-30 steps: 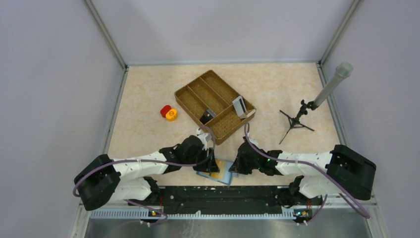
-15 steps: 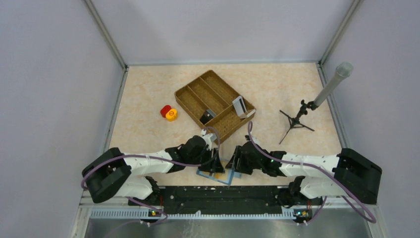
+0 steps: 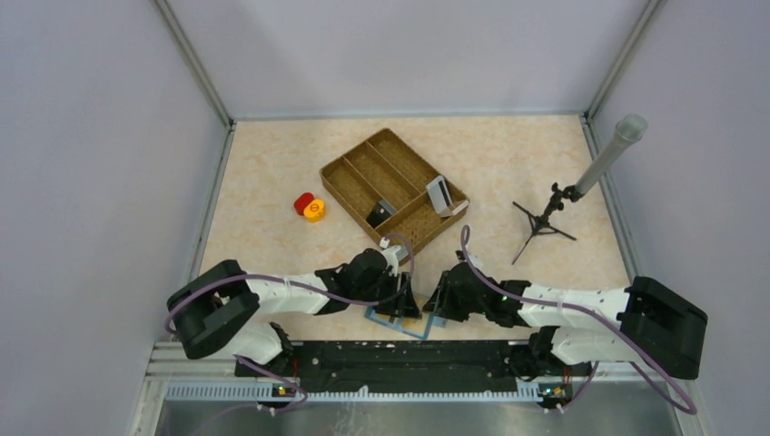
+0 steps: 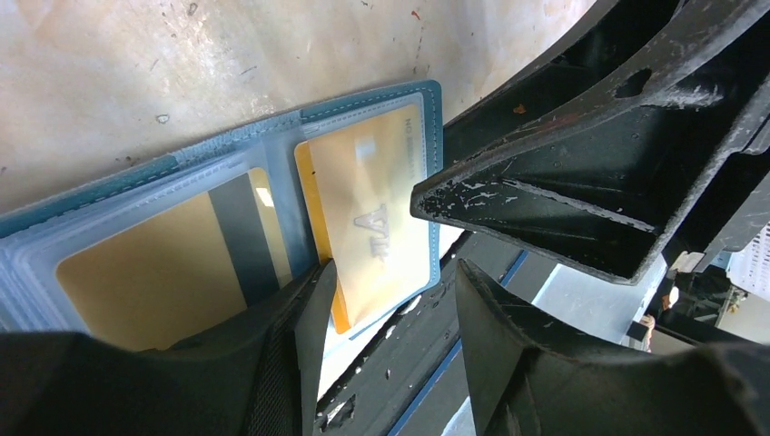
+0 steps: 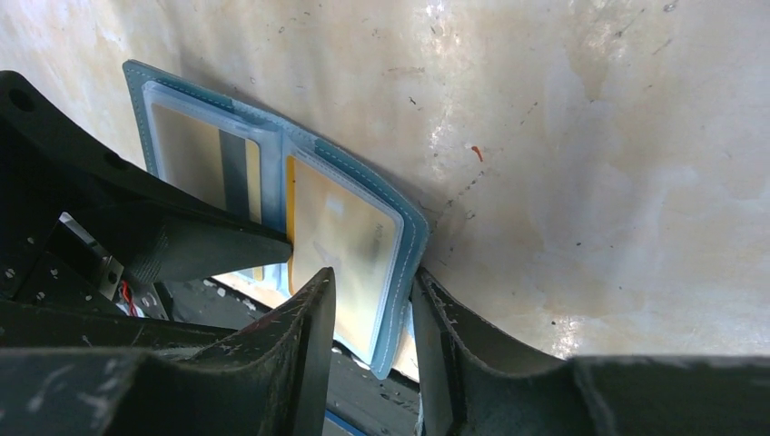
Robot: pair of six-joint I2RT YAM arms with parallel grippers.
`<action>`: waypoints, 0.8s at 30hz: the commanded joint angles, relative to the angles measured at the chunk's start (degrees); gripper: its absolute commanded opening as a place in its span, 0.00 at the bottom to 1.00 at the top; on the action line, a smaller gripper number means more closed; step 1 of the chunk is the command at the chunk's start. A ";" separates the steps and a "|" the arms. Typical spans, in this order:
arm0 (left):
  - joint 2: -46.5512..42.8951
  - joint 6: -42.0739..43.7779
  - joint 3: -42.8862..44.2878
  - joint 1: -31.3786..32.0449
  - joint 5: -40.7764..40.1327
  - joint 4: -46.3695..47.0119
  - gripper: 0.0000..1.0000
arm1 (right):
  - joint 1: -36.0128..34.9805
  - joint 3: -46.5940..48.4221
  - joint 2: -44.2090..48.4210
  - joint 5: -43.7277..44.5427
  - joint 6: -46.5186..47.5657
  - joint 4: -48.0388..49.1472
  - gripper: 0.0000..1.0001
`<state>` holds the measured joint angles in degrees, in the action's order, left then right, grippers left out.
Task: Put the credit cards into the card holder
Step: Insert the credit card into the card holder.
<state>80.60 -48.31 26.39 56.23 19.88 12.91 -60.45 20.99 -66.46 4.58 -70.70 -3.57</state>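
The left gripper is a little farther to the right than a second ago, and the card holder [image 3: 410, 327] has hardly moved. It lies open and face up on the tabletop [image 3: 272, 173], between the two grippers, with its near corner hanging over the black rail [image 3: 363, 356] in front. A tan card [image 4: 381, 218] sits in the clear sleeve of its right panel. A second tan card [image 4: 154, 272], crossed by a dark stripe, sits in the left panel.

The left gripper [image 4: 390, 272] is released, jaws well apart, one fingertip lying over the holder just beside the fold. The right gripper [image 5: 372, 277] points at the holder from the other side. Its jaws are parted by a narrower gap, and the corner of the right panel shows in that gap. I cannot tell whether they nip it. One of its fingers [image 4: 563, 209] sits just beside the holder's right edge in the left wrist view.

Farther back stands the brown tray [image 3: 350, 177], divided into compartments, with a pale card [image 3: 439, 193] leaning in its right end. Left of the tray lie the red and yellow round pieces [image 3: 309, 207], touching each other. A tripod stand [image 3: 543, 221] carrying a tilted grey tube [image 3: 610, 154] stands well apart at the right.
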 commanded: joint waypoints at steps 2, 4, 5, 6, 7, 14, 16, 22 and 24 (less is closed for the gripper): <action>1.97 0.46 1.17 0.90 -0.66 0.45 0.57 | 0.34 -1.88 -0.16 0.65 0.08 -2.58 0.34; 1.62 0.76 1.53 0.88 -1.52 -0.66 0.57 | 0.41 -1.92 0.07 0.48 -0.04 -2.52 0.32; 1.19 1.15 1.86 0.94 -2.39 -1.85 0.57 | 0.38 -2.21 0.37 0.39 -0.08 -2.40 0.30; 0.48 1.66 2.23 0.94 -3.40 -3.27 0.57 | 0.40 -2.57 0.88 0.31 -0.20 -2.07 0.28; -0.44 2.26 2.71 0.97 -4.45 -4.72 0.58 | 0.34 -2.99 1.50 0.31 -0.30 -1.56 0.25; -6.84 4.92 4.71 0.95 -9.70 -12.47 0.64 | 1.11 -6.64 4.90 -0.36 -1.06 3.00 0.03; -7.86 5.07 4.71 0.89 -11.23 -15.09 0.67 | 1.61 -7.31 5.06 -1.39 -0.94 5.80 0.00; -8.41 3.88 3.18 0.80 -13.60 -16.80 0.70 | 2.15 -6.98 8.02 -3.28 0.06 9.28 0.00; -8.33 2.87 2.62 0.81 -13.53 -16.07 0.71 | 2.14 -6.03 9.46 -3.33 0.85 9.09 0.00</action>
<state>73.21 -44.84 29.52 57.12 8.97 -1.52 -58.70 13.74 -60.16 2.17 -71.64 2.11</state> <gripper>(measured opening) 0.693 0.006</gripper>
